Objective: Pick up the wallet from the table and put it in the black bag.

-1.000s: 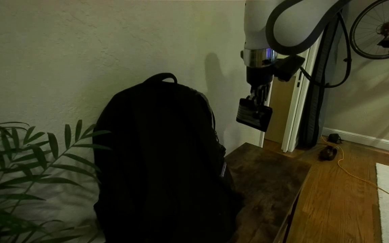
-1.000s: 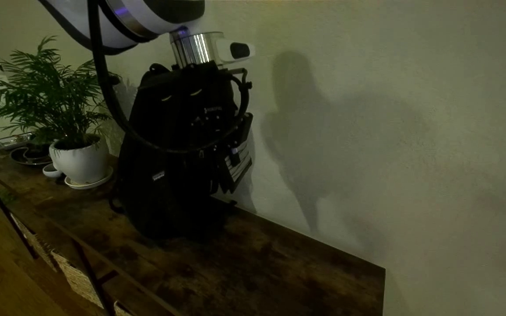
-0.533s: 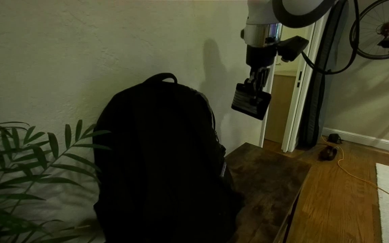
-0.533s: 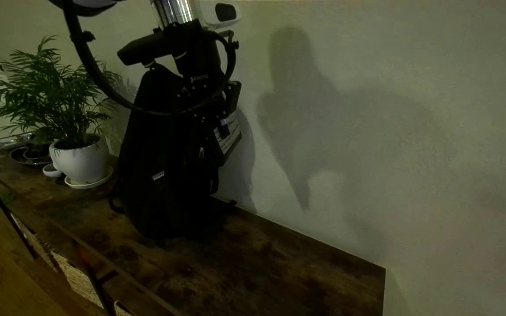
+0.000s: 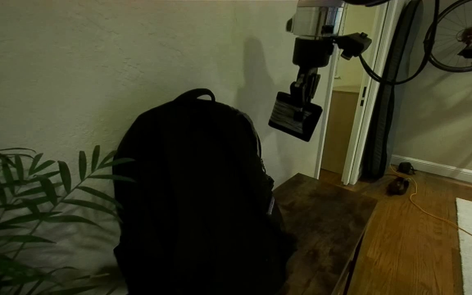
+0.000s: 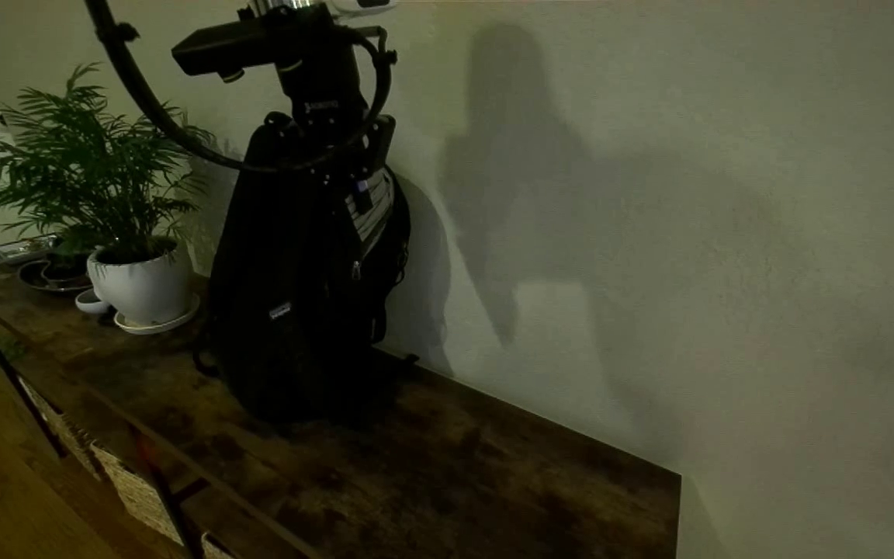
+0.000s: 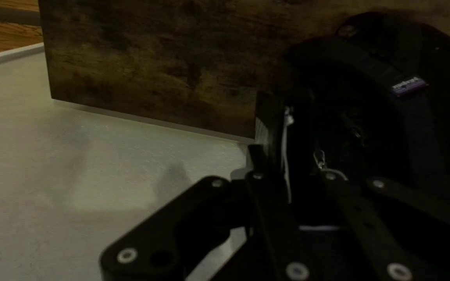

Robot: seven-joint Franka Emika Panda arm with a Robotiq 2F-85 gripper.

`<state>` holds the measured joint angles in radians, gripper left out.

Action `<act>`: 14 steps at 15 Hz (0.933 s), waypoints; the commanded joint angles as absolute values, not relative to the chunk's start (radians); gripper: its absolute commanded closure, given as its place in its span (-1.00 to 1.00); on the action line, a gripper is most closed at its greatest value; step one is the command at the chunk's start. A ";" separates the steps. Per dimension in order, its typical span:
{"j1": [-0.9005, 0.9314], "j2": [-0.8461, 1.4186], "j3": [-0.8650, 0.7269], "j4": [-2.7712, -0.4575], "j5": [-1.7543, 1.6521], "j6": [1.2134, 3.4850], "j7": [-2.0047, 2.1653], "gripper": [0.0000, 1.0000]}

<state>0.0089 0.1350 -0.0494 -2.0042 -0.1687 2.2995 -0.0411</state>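
Note:
The wallet [image 5: 285, 112] is dark with a grey streaked face and black edges. My gripper [image 5: 301, 107] is shut on it and holds it tilted, high above the table. In an exterior view the wallet [image 6: 379, 208] shows in front of the bag, below the gripper [image 6: 358, 182]. In the wrist view the wallet [image 7: 270, 121] is seen edge-on with a light zipper between the dark fingers [image 7: 289, 168]. The black bag [image 5: 199, 192] is an upright backpack with a top handle. It also shows in an exterior view [image 6: 284, 349] and in the wrist view [image 7: 432, 128]. I cannot see its opening clearly.
The bag stands on a brown wooden table [image 6: 455, 466] against a pale wall [image 6: 687, 233]. A leafy plant in a white pot [image 6: 144, 283] stands beside it, with a small dish and tray [image 6: 24, 248] behind. The arm's cable [image 6: 152, 105] loops near the gripper.
My gripper has risen with the wallet still in it. It has also shifted to the left in both exterior views. The bag has not moved.

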 commanded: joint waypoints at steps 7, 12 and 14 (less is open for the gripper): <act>-0.006 0.101 -0.012 -2.044 -0.082 2.350 -0.205 0.89; -0.005 0.127 0.001 -2.029 -0.059 2.386 -0.279 0.89; -0.004 0.138 0.006 -2.025 -0.060 2.402 -0.297 0.89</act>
<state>0.0088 0.1438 -0.0095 -2.0044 -0.0806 2.3565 -0.2463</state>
